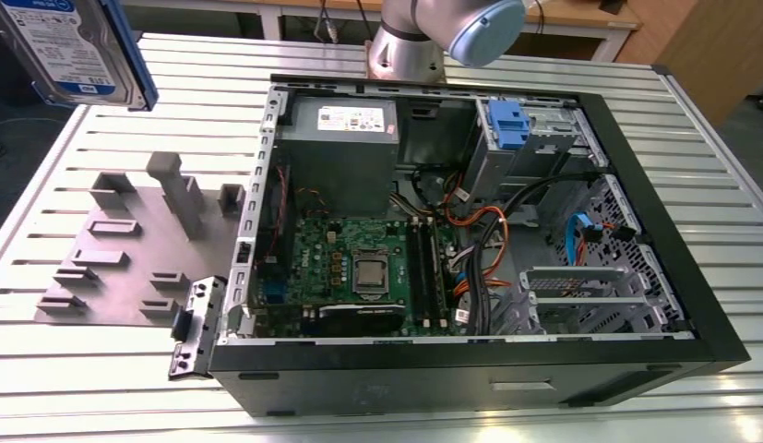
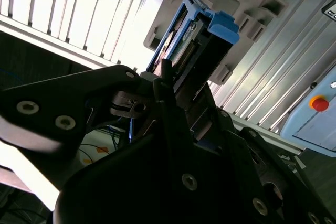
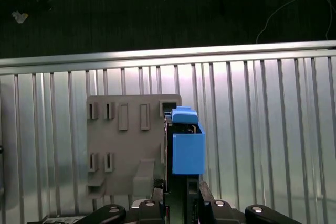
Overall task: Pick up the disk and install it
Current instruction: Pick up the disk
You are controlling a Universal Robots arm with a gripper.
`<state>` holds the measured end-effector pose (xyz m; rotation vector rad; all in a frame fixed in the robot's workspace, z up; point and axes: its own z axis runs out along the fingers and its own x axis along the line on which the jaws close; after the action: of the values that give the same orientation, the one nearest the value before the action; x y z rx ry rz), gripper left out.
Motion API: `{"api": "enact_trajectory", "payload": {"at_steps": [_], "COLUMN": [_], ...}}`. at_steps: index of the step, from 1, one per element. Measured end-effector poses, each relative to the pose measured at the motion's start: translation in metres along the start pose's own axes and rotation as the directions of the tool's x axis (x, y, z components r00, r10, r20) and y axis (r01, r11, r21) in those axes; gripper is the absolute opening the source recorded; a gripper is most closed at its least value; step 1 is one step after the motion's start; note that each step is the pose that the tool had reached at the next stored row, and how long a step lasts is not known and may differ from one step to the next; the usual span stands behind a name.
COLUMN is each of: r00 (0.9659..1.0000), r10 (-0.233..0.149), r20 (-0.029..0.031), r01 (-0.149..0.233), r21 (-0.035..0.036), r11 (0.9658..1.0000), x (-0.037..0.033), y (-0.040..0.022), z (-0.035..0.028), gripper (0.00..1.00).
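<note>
The disk (image 1: 74, 46) hangs high in the air at the exterior view's upper left, above the slatted table, with its white-and-blue label facing the camera and a blue rail along its edge. In both wrist views the disk stands on edge between my dark fingers, its blue end handle (image 3: 187, 148) pointing away from me. My gripper (image 3: 180, 205) is shut on the disk (image 2: 202, 35). Below the disk lies the grey holder plate (image 3: 126, 140) with its slots.
An open computer case (image 1: 676, 268) sits in the middle of the slatted metal table (image 1: 726, 175). Inside are a grey power-supply box (image 1: 344, 138), a motherboard (image 1: 356, 268), cables and a bay with another blue-handled carrier (image 1: 506, 125). The arm's base (image 1: 412, 41) stands behind the case.
</note>
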<state>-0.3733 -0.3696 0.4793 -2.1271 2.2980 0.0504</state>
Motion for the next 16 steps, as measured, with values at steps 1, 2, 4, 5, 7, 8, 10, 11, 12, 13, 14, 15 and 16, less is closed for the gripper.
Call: {"api": "enact_trajectory", "payload": {"at_steps": [1, 2, 4, 5, 7, 8, 10, 11, 12, 13, 14, 15, 16], "r00": [1.0000, 1.0000, 1.0000, 1.0000, 1.0000, 1.0000, 1.0000, 1.0000, 1.0000, 1.0000, 1.0000, 1.0000, 1.0000], "r10": [0.000, 0.000, 0.000, 0.000, 0.000, 0.000, 0.000, 0.000, 0.000, 0.000, 0.000, 0.000, 0.000], "r20": [0.0000, 0.0000, 0.0000, 0.0001, 0.0000, 0.0000, 0.0001, 0.0000, 0.0000, 0.0000, 0.0000, 0.0000, 0.0000], "r01": [0.000, 0.000, 0.000, 0.000, 0.000, 0.000, 0.000, 0.000, 0.000, 0.000, 0.000, 0.000, 0.000], "r21": [0.0000, -0.0001, 0.0000, 0.0001, 0.0000, 0.0000, 0.0000, 0.0000, 0.0000, 0.0000, 0.0000, -0.0001, 0.0000], "r11": [1.0000, 1.0000, 1.0000, 1.0000, 1.0000, 1.0000, 1.0000, 1.0000, 1.0000, 1.0000, 1.0000, 1.0000, 1.0000], "x": [-0.0001, -0.0001, -0.0003, -0.0003, -0.0005, -0.0006, -0.0008, -0.0009, -0.0010, -0.0012, -0.0013, -0.0014, -0.0016], "y": [-0.0006, -0.0012, -0.0029, -0.0040, -0.0065, -0.0077, -0.0101, -0.0115, -0.0130, -0.0146, -0.0164, -0.0180, -0.0196], "z": [0.0000, 0.0000, 0.0000, 0.0000, -0.0001, -0.0001, -0.0001, -0.0001, -0.0002, -0.0002, -0.0002, -0.0003, -0.0003], "gripper": [0.35, 0.35, 0.35, 0.35, 0.35, 0.35, 0.35, 0.35, 0.35, 0.35, 0.35, 0.35, 0.35]}}
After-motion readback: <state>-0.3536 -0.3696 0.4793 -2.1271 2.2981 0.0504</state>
